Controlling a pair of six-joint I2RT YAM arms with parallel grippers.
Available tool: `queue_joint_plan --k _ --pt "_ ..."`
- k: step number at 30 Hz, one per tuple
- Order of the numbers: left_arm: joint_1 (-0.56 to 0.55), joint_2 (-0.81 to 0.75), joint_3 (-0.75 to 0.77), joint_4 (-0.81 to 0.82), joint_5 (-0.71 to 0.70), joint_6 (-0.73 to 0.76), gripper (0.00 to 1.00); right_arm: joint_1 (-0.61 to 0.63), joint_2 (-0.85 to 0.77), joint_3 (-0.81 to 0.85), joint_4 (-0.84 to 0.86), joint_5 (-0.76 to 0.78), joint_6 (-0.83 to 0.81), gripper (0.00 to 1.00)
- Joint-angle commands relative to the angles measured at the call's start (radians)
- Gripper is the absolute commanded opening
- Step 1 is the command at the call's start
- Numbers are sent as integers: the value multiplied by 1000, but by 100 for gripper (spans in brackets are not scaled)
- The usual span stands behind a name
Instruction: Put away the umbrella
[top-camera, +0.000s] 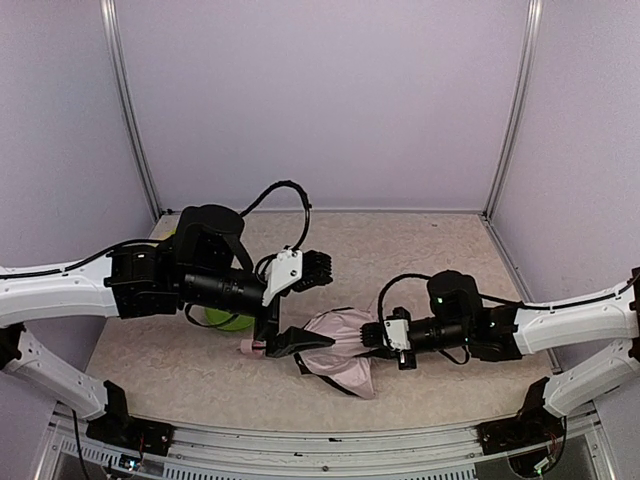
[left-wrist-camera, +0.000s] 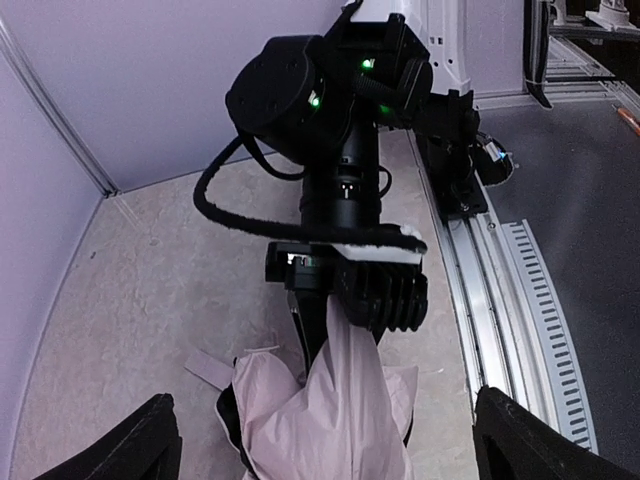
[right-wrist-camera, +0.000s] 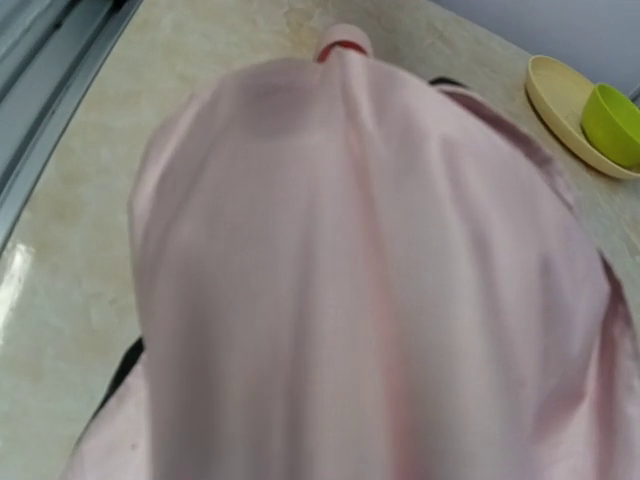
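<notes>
The right hand (left-wrist-camera: 335, 310) pinches the umbrella (left-wrist-camera: 330, 420) by its limp, light fabric; the wide-open left hand (left-wrist-camera: 335, 435) would likely grip its stiff handle (top-camera: 248, 347) better.

One umbrella (top-camera: 345, 340), one green bowl (right-wrist-camera: 612, 122), one plate (right-wrist-camera: 558, 92).

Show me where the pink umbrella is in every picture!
Top external: the umbrella lies at the lower middle of the picture.
Left wrist: it is at the bottom centre.
Right wrist: it fills nearly the whole picture.
Shared landmark: the beige tabletop underneath it.
</notes>
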Motion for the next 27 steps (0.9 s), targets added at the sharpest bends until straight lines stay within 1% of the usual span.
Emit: queue_joint_plan --k 1,3,6,8,11,13,17,19,21,24,26,27 --pt "-24 34 49 -58 -76 70 99 5 -10 70 12 -4 -36 0" --pt "-23 108 60 -91 -120 93 99 6 -13 85 15 -8 -23 0" --pt "-19 170 36 -75 -107 103 99 5 -28 101 21 -21 -10 0" --pt "-16 181 -10 -22 -101 113 99 6 -43 100 29 -29 -16 0" --pt "1 204 -58 51 -161 98 99 7 -60 106 27 -57 -34 0" --pt "17 222 -70 68 -212 84 99 7 -67 115 29 -66 -37 0" --pt "21 253 -96 68 -210 97 97 7 -75 118 46 -68 -36 0" --pt "21 260 -118 95 -209 99 96 5 -77 119 52 -68 -36 0" --pt "21 265 -136 122 -196 99 92 6 -80 119 65 -75 -34 0" --pt "24 274 -136 124 -174 92 81 5 -84 126 72 -85 -24 0" --pt "21 280 -135 120 -157 85 78 6 -87 134 69 -75 -21 0" --pt "21 280 -139 122 -148 83 75 6 -90 135 73 -70 -20 0"
